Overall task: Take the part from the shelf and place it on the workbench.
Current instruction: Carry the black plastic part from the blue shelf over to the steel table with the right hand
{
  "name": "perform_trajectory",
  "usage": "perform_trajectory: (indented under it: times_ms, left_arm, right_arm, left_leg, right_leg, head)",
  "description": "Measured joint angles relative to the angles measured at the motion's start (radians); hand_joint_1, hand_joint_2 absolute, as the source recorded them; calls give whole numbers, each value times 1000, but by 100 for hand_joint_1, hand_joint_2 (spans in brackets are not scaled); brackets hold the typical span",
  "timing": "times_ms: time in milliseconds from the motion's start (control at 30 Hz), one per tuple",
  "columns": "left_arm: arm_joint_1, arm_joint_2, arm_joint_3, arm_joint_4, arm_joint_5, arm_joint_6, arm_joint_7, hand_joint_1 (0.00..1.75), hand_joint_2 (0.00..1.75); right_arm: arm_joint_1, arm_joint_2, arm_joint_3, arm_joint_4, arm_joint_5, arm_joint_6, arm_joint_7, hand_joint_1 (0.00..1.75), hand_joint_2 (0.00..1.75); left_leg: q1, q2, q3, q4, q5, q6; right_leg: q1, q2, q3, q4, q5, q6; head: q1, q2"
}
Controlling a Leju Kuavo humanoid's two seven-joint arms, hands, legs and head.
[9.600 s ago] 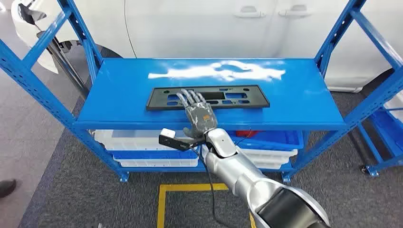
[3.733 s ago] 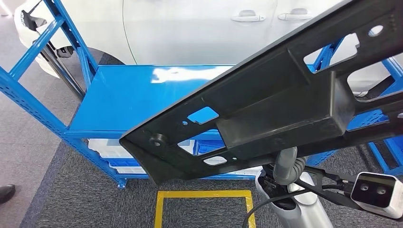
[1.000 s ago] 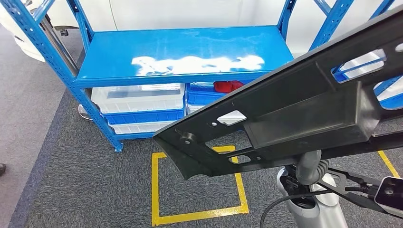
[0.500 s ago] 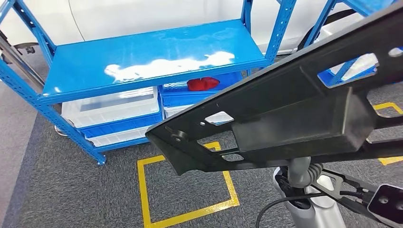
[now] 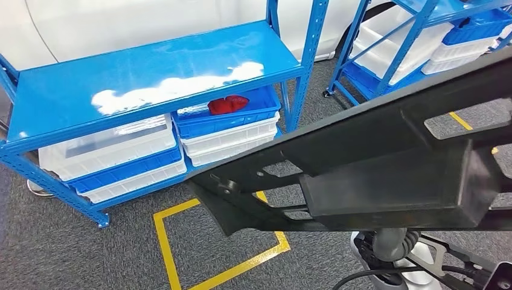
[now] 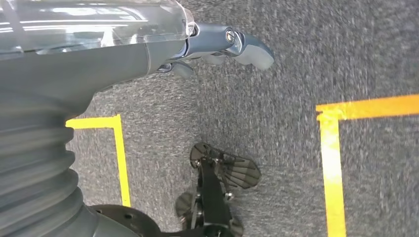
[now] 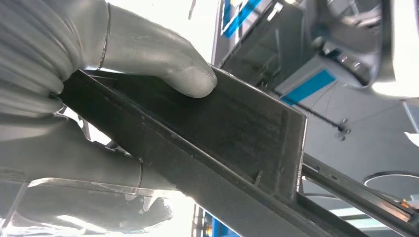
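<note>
The part is a long black plastic panel (image 5: 374,175) with several cut-outs, held up close in front of the head camera and slanting up to the right. In the right wrist view my right hand (image 7: 94,98) grips the panel (image 7: 232,133), its thumb pressed on one face and the other fingers under it. My right forearm (image 5: 392,251) rises from below the panel. My left hand (image 6: 217,47) hangs over the grey carpet with nothing in it, fingers loosely curled. The blue shelf (image 5: 145,78) the panel came from stands behind at the left, its top board bare.
White and blue bins (image 5: 181,142) sit on the shelf's lower level, one holding a red object (image 5: 228,104). A second blue rack (image 5: 422,42) with bins stands at the right. Yellow tape (image 5: 166,254) marks a square on the grey carpet. A white car body (image 5: 121,24) is behind.
The whole picture has shifted left as the camera turns right: the shelf slid left, a second rack came into view. The panel stays held in my right hand.
</note>
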State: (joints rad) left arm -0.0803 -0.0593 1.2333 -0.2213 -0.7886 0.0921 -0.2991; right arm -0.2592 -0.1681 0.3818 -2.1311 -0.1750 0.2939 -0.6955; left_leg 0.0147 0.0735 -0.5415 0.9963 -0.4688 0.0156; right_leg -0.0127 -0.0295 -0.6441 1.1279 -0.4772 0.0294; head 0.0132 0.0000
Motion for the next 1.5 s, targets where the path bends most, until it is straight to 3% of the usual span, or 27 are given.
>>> perform_trajectory:
  times_ms: [67,100,167,233,300,367,400,433,467,533,600,667,700,733,800,867,900,933,1000,1067,1100,1200,1267,1333,1400,1433,1500]
  left_arm:
    - [1,-3,-3,0,-4,1,-10,0,175]
    - [1,-3,-4,0,-7,-1,-16,0,175]
    - [-2,-3,-9,0,-17,-5,-22,0,175]
    - [-7,-2,-15,0,-31,-9,-20,0,175]
    - [-8,-1,-20,0,-42,-8,-9,0,175]
    - [-4,-1,-25,0,-48,-4,7,0,175]
    - [-3,0,-26,0,-49,-2,12,0,175]
    - [-2,1,-27,0,-49,-1,16,0,175]
    - [-3,2,-28,0,-48,-1,18,0,175]
    - [-5,7,-28,0,-44,-6,16,0,175]
    - [-5,12,-28,0,-38,-11,12,0,175]
    - [-7,15,-28,0,-33,-15,8,0,175]
    - [-9,17,-28,0,-31,-16,6,0,175]
    - [-10,17,-28,0,-30,-17,4,0,175]
    - [-11,18,-27,0,-29,-18,2,0,175]
    - [-9,18,-27,0,-29,-18,2,0,175]
    - [-8,18,-27,0,-29,-18,2,0,175]
    - [-9,19,-27,0,-29,-19,2,0,175]
    - [-10,19,-27,0,-29,-21,1,0,175]
    - [-12,19,-27,0,-28,-25,-6,0,175]
    - [-12,20,-27,0,-28,-26,-12,0,175]
    - [-15,23,-27,0,-29,-25,-25,0,175]
    - [-17,29,-28,0,-35,-27,-24,0,175]
    - [-14,42,-28,0,-41,-31,-17,0,175]
    - [-10,59,-28,0,-41,-38,-12,0,175]
    - [-9,67,-28,0,-40,-41,-12,0,175]
    - [-11,77,-27,0,-39,-48,-15,0,175]
  right_arm:
    - [8,-8,-34,-4,-25,62,0,175,175]
    - [9,-8,-52,-4,-29,81,0,175,175]
    - [7,-9,-72,-5,-26,73,0,175,175]
    - [2,-9,-69,-10,-11,31,0,175,175]
    - [-3,-10,-60,-17,4,-2,0,175,175]
    - [-3,-10,-52,-21,12,-11,0,175,175]
    - [-3,-10,-49,-22,15,-10,0,175,175]
    - [-3,-9,-46,-22,18,-9,0,175,175]
    - [-3,-6,-43,-22,21,-8,0,175,175]
    - [-5,5,-42,-21,24,-3,0,175,175]
    - [-6,18,-41,-19,23,8,0,175,175]
    - [-7,27,-41,-18,21,17,0,175,175]
    - [-7,29,-41,-17,21,20,0,175,175]
    - [-8,31,-41,-17,21,22,0,175,175]
    - [-10,33,-41,-16,20,23,0,175,175]
    - [-11,36,-41,-13,20,23,0,175,175]
    - [-10,37,-41,-11,20,23,0,175,175]
    - [-10,38,-41,-10,20,23,0,175,175]
    - [-10,40,-41,-9,20,27,0,175,175]
    - [-11,47,-42,-9,21,44,0,175,175]
    - [-10,54,-44,-9,23,58,0,175,175]
    - [-3,83,-56,-10,32,94,0,175,175]
    - [2,105,-64,-12,46,94,0,175,175]
    - [6,125,-67,-13,57,85,0,175,175]
    - [8,137,-67,-11,55,77,0,175,175]
    - [8,139,-67,-8,49,75,0,175,175]
    - [3,143,-67,1,35,70,0,175,175]
  left_leg:
    - [-4,17,3,2,-4,-9]
    - [-7,25,4,2,-5,-15]
    - [-7,39,7,1,-8,-26]
    - [-4,5,-2,30,-33,-37]
    - [-1,-49,-46,136,-96,-42]
    - [0,-65,-107,265,-148,-45]
    - [0,-66,-122,295,-149,-44]
    - [0,-68,-118,282,-128,-43]
    - [0,-74,-96,231,-91,-40]
    - [2,-122,-34,87,-22,-30]
    - [3,-160,-4,13,-3,-25]
    - [2,-147,0,3,-3,-20]
    - [3,-134,2,-2,1,-15]
    - [4,-120,5,-7,5,-9]
    - [5,-91,7,-14,9,0]
    - [3,-61,7,-14,7,2]
    - [3,-45,7,-13,5,1]
    - [3,-31,8,-12,3,0]
    - [4,-7,13,-8,-4,-7]
    - [-1,12,18,-4,-13,-18]
    - [-4,20,20,-2,-17,-24]
    - [-3,38,28,-3,-25,-42]
    - [2,1,15,38,-59,-50]
    - [5,-50,-41,162,-126,-53]
    - [5,-66,-103,282,-164,-52]
    - [4,-68,-115,294,-153,-51]
    - [4,-83,-82,199,-78,-44]
  right_leg:
    - [8,-28,53,-103,29,-13]
    - [12,-32,58,-116,28,-19]
    - [12,-9,54,-117,34,-31]
    - [6,11,54,-124,40,-44]
    - [4,30,54,-128,45,-54]
    - [7,54,52,-128,47,-58]
    - [8,68,51,-127,47,-58]
    - [9,82,51,-125,47,-58]
    - [9,96,52,-124,47,-58]
    - [10,121,51,-118,47,-54]
    - [7,145,42,-114,49,-44]
    - [3,168,33,-115,56,-29]
    - [3,160,28,-112,54,-23]
    - [5,138,19,-96,43,-18]
    - [6,71,-27,0,-11,-10]
    - [1,42,-96,142,-70,-2]
    - [-3,38,-116,181,-78,2]
    - [-6,35,-114,180,-66,4]
    - [-10,12,-48,58,-2,6]
    - [-4,-24,20,-69,38,-4]
    - [-1,-34,33,-98,42,-12]
    - [4,-8,31,-106,41,-34]
    - [1,12,34,-112,44,-48]
    - [2,34,36,-115,46,-59]
    - [6,61,35,-114,46,-64]
    - [8,75,36,-113,46,-65]
    - [10,103,37,-109,46,-64]
  head:
    - [-1,0]
    - [-1,0]
    - [-1,0]
    - [-2,0]
    - [-4,0]
    - [-6,0]
    - [-6,0]
    - [-6,0]
    - [-6,0]
    - [-5,0]
    - [-5,0]
    - [-6,0]
    - [-5,0]
    - [-3,0]
    - [1,0]
    - [3,0]
    - [3,0]
    - [4,0]
    - [4,0]
    - [3,0]
    - [3,0]
    - [1,0]
    - [0,0]
    - [-3,0]
    - [-4,0]
    - [-4,0]
    - [-5,0]
